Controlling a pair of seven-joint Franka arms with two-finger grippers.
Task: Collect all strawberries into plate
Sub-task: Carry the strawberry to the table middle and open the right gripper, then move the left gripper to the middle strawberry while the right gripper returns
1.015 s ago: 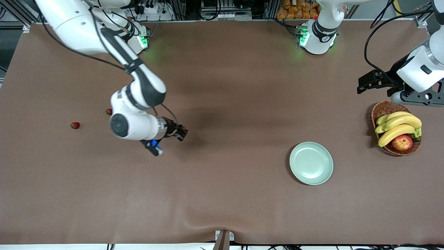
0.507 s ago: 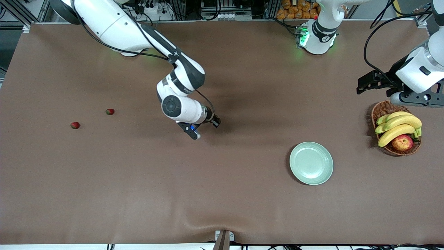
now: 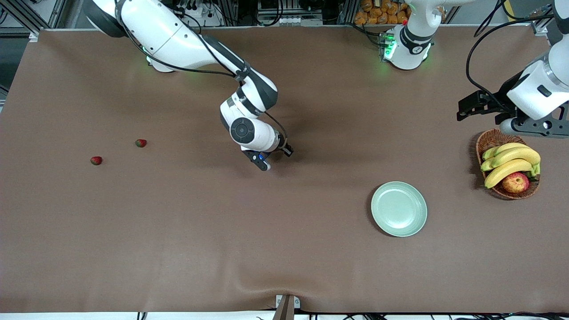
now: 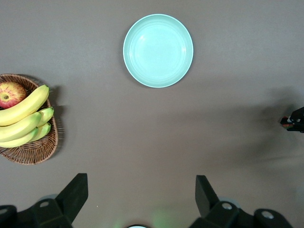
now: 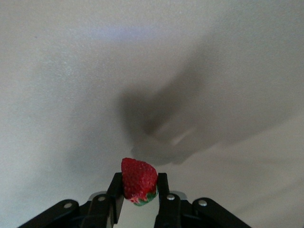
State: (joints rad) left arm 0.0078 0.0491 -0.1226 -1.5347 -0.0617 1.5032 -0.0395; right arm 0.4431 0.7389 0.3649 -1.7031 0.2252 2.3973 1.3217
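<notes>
My right gripper (image 3: 288, 151) hangs over the middle of the table, shut on a red strawberry (image 5: 138, 179) with a green cap; in the right wrist view the berry sits between the two black fingers of this gripper (image 5: 139, 183). Two more strawberries (image 3: 141, 143) (image 3: 96, 160) lie on the table toward the right arm's end. The pale mint-green plate (image 3: 399, 209) (image 4: 158, 50) lies bare toward the left arm's end. My left gripper (image 4: 141, 194) waits open, high above the table beside the basket, nothing between its fingers.
A brown wicker basket (image 3: 489, 142) (image 4: 33, 151) with bananas (image 3: 511, 161) and a red-yellow apple (image 3: 515, 182) stands at the left arm's end, beside the plate. A small metal bracket stands at the front edge of the brown table.
My right arm has carried the strawberry across the table toward the plate, away from the two berries that lie there. The left arm has barely moved.
</notes>
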